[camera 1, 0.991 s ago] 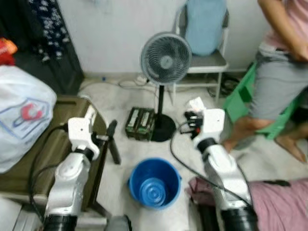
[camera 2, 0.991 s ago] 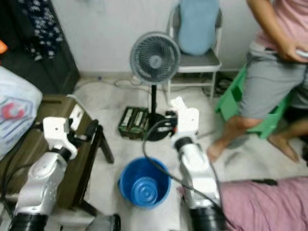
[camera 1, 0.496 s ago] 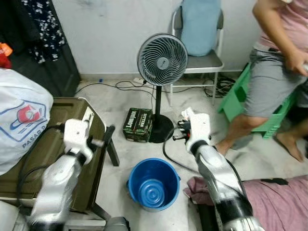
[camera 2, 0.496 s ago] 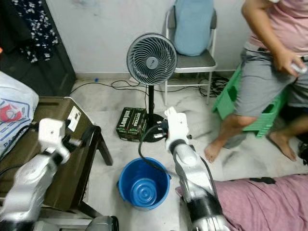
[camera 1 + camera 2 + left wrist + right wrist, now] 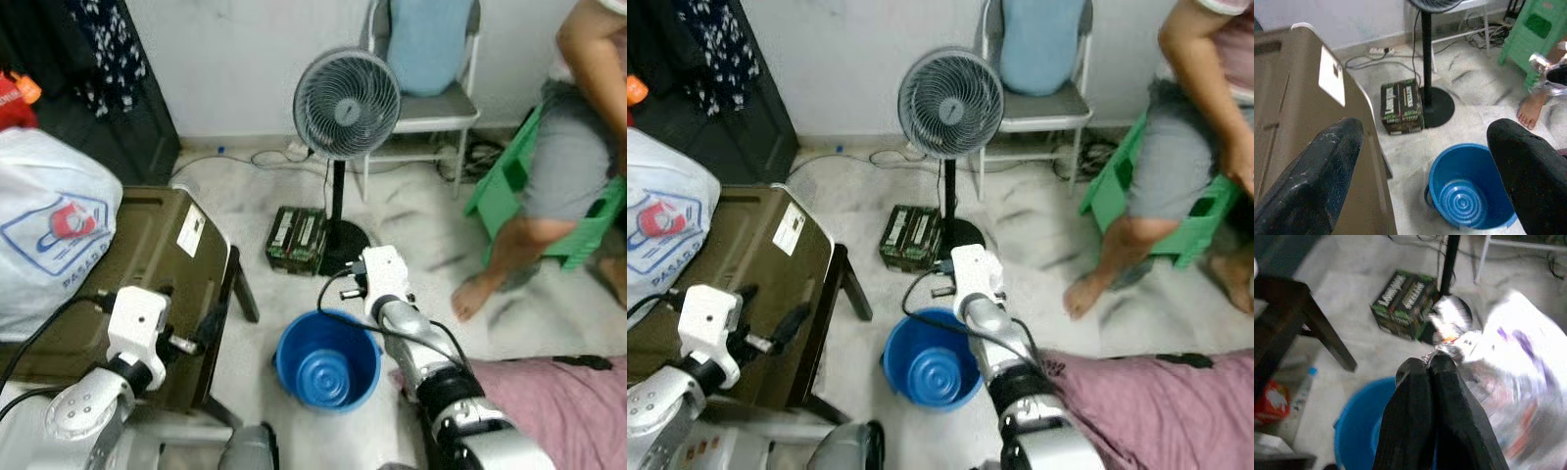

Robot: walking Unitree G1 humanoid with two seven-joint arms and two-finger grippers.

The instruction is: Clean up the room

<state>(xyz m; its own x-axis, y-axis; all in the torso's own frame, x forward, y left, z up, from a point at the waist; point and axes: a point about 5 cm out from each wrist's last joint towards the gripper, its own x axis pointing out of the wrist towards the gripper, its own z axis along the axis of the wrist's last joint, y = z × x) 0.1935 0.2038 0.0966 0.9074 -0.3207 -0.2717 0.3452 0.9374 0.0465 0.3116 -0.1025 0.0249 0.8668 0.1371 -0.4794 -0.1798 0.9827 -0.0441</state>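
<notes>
My right gripper (image 5: 1429,366) pinches a crinkly silver foil wrapper (image 5: 1508,357) above the round blue plastic bucket (image 5: 327,359). My left gripper (image 5: 1425,152), fingers spread wide, hovers beside the olive case (image 5: 118,274)

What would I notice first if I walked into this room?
Probably the blue bucket on the floor in the middle, with the right gripper above it pinching a shiny wrapper. Behind it stands a fan, and a person sits on a green stool to the right.
</notes>
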